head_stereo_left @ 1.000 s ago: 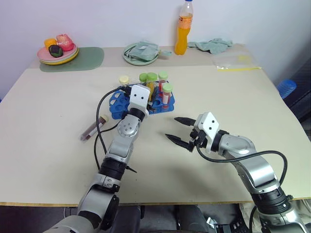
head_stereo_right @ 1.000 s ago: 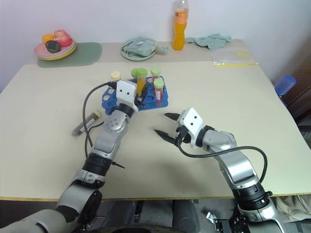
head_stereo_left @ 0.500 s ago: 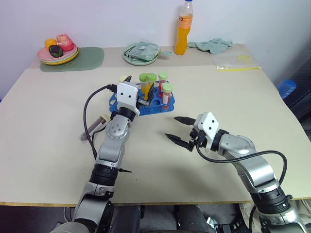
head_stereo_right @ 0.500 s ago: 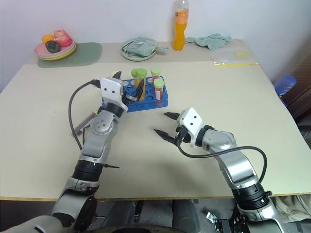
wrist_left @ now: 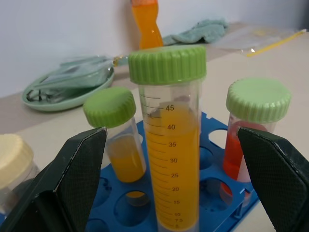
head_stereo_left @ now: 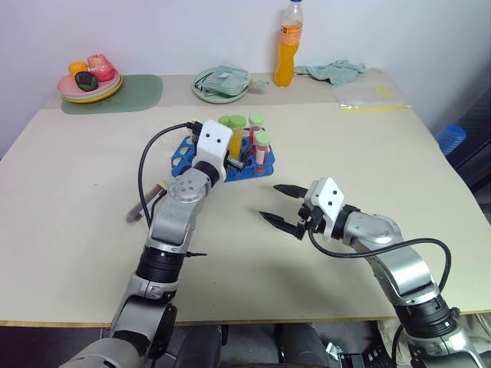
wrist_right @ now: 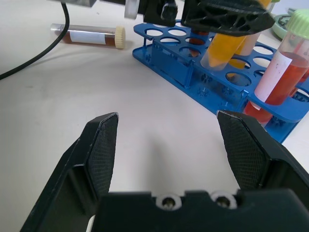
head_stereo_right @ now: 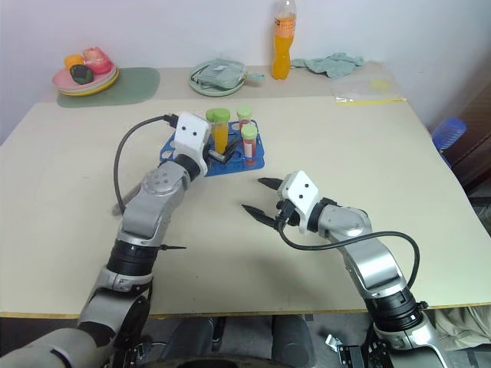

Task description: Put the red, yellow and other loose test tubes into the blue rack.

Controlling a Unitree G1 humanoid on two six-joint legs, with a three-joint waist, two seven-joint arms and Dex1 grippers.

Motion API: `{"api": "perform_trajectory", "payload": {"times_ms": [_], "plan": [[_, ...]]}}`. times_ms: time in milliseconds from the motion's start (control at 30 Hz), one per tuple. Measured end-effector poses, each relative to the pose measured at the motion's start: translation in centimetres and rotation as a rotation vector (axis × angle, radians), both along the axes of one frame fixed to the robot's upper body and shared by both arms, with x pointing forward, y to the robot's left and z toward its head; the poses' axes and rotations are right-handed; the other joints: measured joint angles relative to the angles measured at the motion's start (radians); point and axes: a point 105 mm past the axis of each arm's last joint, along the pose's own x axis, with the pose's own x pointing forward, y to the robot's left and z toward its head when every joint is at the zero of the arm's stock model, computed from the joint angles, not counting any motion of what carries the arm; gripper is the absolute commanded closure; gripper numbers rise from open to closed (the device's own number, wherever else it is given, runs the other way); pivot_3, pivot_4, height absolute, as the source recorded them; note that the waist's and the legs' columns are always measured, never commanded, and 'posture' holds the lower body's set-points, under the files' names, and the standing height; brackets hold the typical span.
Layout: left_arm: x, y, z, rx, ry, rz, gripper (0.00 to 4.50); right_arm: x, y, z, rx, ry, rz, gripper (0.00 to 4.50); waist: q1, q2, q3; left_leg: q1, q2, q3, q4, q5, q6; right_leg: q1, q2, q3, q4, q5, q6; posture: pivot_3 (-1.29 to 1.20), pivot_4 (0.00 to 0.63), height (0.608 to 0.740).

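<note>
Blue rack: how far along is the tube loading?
Done: yellow tube and red tubes stand in the blue rack. In hand: nothing; left gripper open around the yellow tube, right gripper open. Left: the maroon tube lying on the table.

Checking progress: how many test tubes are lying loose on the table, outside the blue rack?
1: a maroon tube with a cream cap lies on its side on the table, to the robot's left of the blue rack. Another could be hidden.
</note>
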Motion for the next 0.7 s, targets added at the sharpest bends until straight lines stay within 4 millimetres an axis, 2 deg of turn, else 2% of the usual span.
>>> {"api": "perform_trajectory", "payload": {"times_ms": [133,233,333,700], "plan": [[0.2,-0.5,0.2,0.002,0.032,-0.008,0.07,0.0,0.2,0.0,0.004,0.000,0.003,0.90,0.000,0.000,0.000,0.000,0.000,0.000,0.000,0.000,0.000,0.000,0.000,0.000,0.000,0.000,0.000,0.00,0.150,0.740],[0.3,-0.9,0.5,-0.004,0.041,-0.012,0.83,-0.1,0.3,-0.2,-0.001,0.000,0.004,0.90,0.000,0.000,0.000,0.000,0.000,0.000,0.000,0.000,0.000,0.000,0.000,0.000,0.000,0.000,0.000,0.00,0.150,0.740],[0.3,-1.2,0.7,-0.008,0.051,-0.015,2.32,-0.1,0.5,-0.2,-0.002,0.000,0.006,0.90,0.000,0.000,0.000,0.000,0.000,0.000,0.000,0.000,0.000,0.000,0.000,0.000,0.000,0.000,0.000,0.00,0.150,0.740],[0.4,-1.0,0.3,0.002,0.083,0.000,2.32,-0.1,0.6,-0.2,0.000,-0.001,0.007,0.90,0.000,0.000,0.000,0.000,0.000,0.000,0.000,0.000,0.000,0.000,0.000,0.000,0.000,0.000,0.000,0.00,0.150,0.740]]}}
